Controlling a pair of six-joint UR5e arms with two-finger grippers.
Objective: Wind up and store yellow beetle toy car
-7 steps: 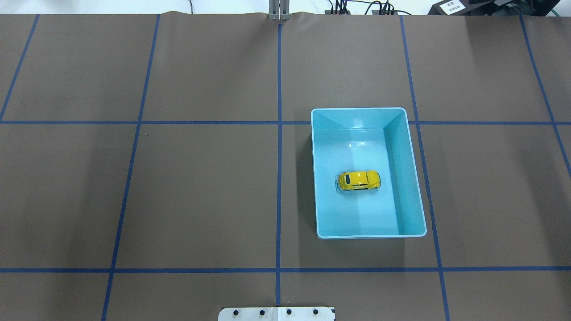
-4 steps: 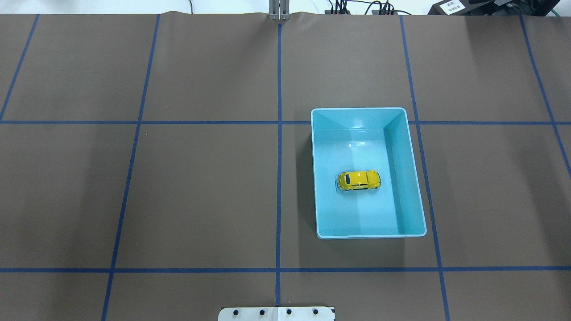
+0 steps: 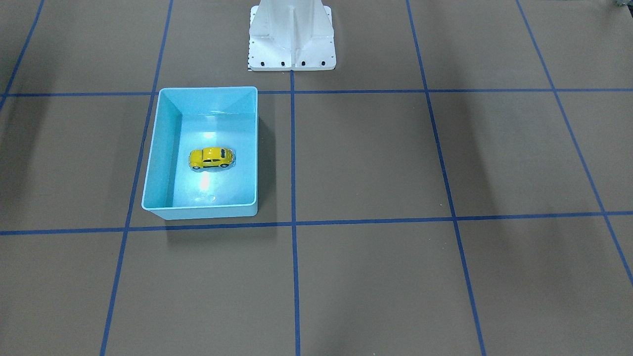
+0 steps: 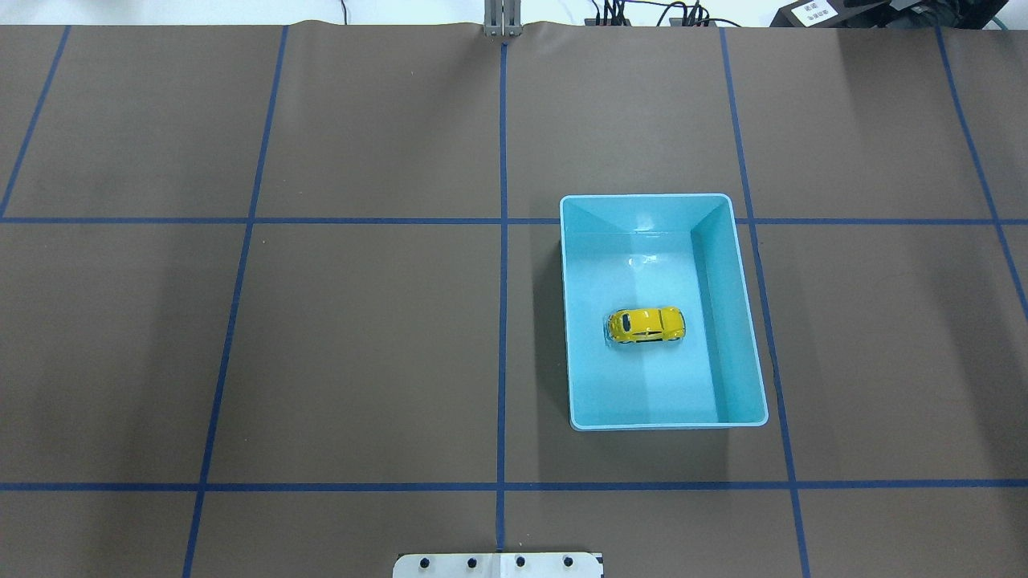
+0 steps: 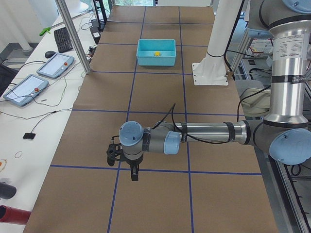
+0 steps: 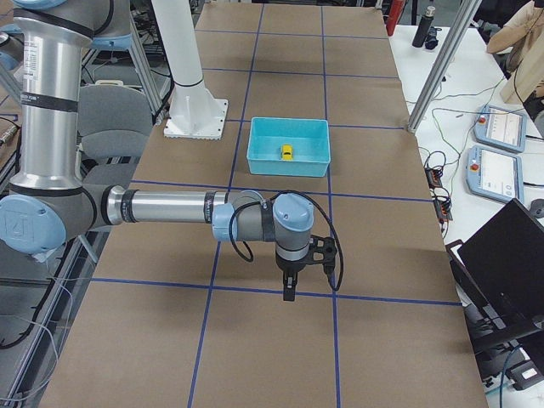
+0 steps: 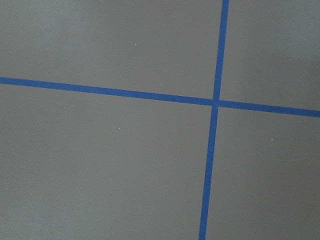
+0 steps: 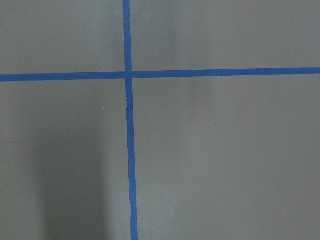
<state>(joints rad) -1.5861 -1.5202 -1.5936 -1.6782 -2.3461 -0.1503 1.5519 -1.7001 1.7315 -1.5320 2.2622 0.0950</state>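
Note:
The yellow beetle toy car (image 4: 646, 324) sits upright on the floor of a light-blue bin (image 4: 666, 425), near its middle. It also shows in the front view (image 3: 211, 157) and, small, in the left view (image 5: 157, 53) and the right view (image 6: 287, 151). My left gripper (image 5: 134, 175) hangs over the brown table far from the bin, pointing down. My right gripper (image 6: 289, 293) also hangs over bare table away from the bin (image 6: 287, 166). Both show only in the side views, so I cannot tell if they are open or shut. Nothing shows between their fingers.
The white robot base (image 3: 292, 39) stands at the table's edge near the bin (image 3: 200, 211). Blue tape lines (image 4: 503, 241) grid the brown mat. Tablets (image 5: 54, 64) and a keyboard lie on a side desk; a laptop (image 6: 510, 263) lies beyond the other side.

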